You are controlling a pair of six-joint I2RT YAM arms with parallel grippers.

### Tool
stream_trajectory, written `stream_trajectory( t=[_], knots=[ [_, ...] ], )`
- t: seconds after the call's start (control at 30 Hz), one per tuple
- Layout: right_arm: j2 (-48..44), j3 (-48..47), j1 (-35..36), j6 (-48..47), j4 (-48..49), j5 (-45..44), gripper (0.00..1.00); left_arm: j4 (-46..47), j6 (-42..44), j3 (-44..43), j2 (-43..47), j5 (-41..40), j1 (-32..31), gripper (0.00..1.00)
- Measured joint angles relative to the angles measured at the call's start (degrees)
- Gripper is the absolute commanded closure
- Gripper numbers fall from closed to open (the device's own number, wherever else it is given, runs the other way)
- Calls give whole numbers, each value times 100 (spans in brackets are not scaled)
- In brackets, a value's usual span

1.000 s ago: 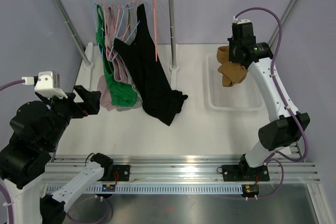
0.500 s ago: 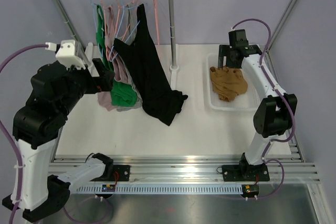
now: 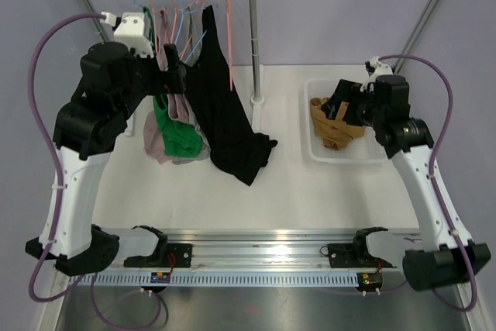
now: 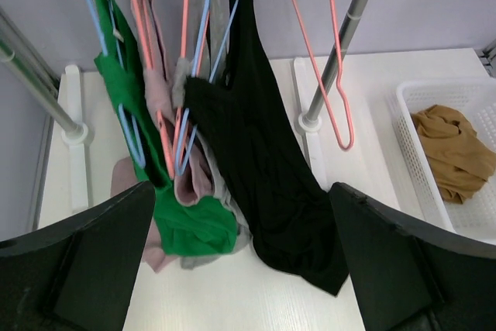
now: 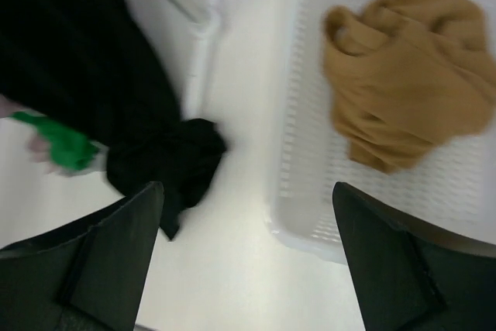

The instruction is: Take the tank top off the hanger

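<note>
Black tank top (image 3: 225, 118) hangs lengthwise from hanger (image 4: 205, 44), hem pooling on counter (image 3: 271, 184). Left hand (image 3: 172, 67) wide; right hand (image 3: 341, 106) wide, empty.

both arms are the same build: chunky black joint housings with smooth white link covers between them. left arm (image 3: 93, 114) has a white camera block at the wrist, right arm (image 3: 411, 153) has a smaller one. a purple cable loops off each wrist and runs down to the black base clamps on the silver rail. in the wrist views the fingers (image 4: 85, 261) are plain matte black, wedge-shaped.
</note>
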State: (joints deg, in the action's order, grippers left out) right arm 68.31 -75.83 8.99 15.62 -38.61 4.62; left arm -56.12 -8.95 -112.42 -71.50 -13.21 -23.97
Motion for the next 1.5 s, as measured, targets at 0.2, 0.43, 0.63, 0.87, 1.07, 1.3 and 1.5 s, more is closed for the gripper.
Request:
stream_trajectory(
  t=[0.2, 0.43, 0.63, 0.87, 1.07, 1.3, 1.5],
  knots=[
    [-1274, 1226, 0, 710, 942, 1869, 9, 229, 334, -885, -1102, 190, 192, 1],
    [-1816, 1650, 0, 994, 911, 2505, 9, 507, 595, -1534, -2037, 518, 695, 26],
    [-2597, 1644, 0, 997, 573, 2776, 11, 669, 748, -1757, -2702, 750, 929, 46],
    [-2909, 1390, 0, 925, 184, 3156, 13, 695, 866, -1775, -3134, 717, 986, 48],
    [-2894, 1303, 0, 820, -31, 3250, 14, 702, 925, -1775, -3300, 761, 1014, 58],
    [-2791, 1303, 0, 815, -31, 3257, 16, 686, 898, -1965, -3585, 997, 1095, 94],
    [-2765, 1300, 0, 815, -28, 3257, 16, 643, 765, -2153, -3689, 1154, 1108, 100]
  ],
)
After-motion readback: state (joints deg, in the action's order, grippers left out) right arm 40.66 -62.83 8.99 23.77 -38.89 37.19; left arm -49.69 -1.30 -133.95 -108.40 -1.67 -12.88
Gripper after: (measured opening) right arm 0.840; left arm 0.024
